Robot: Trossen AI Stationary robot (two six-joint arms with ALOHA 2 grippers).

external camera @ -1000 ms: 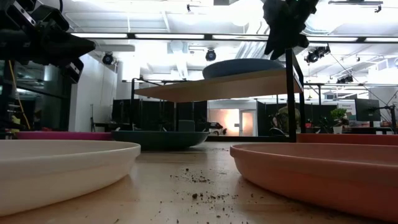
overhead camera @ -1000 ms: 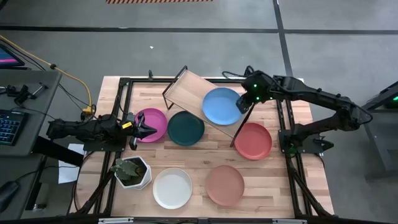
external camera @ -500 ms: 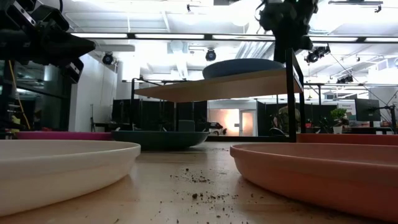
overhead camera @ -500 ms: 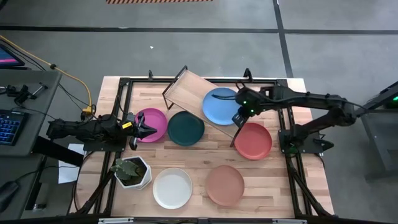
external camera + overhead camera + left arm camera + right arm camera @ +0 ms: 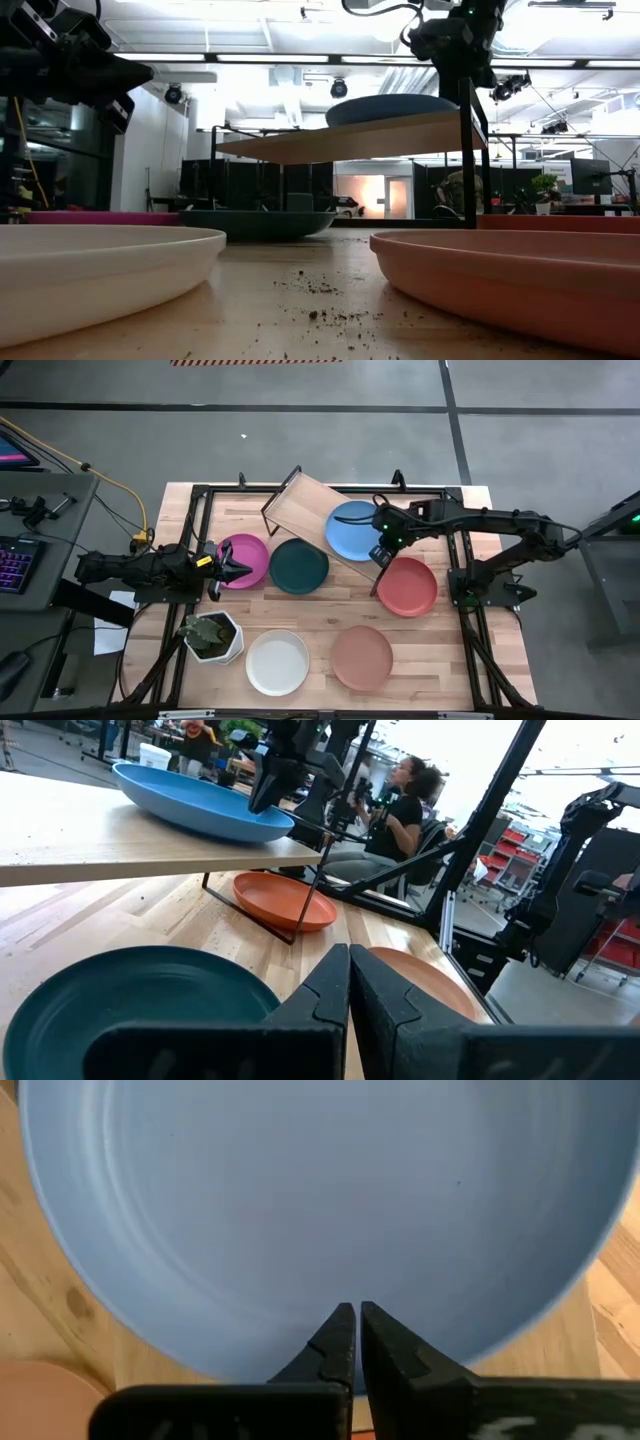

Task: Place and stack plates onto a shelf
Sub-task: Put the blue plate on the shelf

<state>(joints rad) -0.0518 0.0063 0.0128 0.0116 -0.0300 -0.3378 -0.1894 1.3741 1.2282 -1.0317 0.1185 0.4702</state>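
Right gripper (image 5: pixel 381 550) sits over the near rim of the blue plate (image 5: pixel 356 530), which rests on the shelf (image 5: pixel 305 508) at its right end. Fingers pressed together, nothing between them, tips just above the plate's inner slope in the right wrist view. Red plate (image 5: pixel 407 586) lies on the table just below and beside the gripper.

Step looks like nudging or settling blue on the shelf, or clearing off toward the next plate. To do it well: keep tips off the rim, lift straight up before swinging, since blue sits close to the shelf edge and a sideways brush could slide it off.

Versus a second ago: the right arm has swung lower and the gripper has come in from blue's far right rim to its near edge. Plates unchanged.

Left gripper (image 5: pixel 232 568) parked over the magenta plate (image 5: pixel 244 560), fingers closed, empty.
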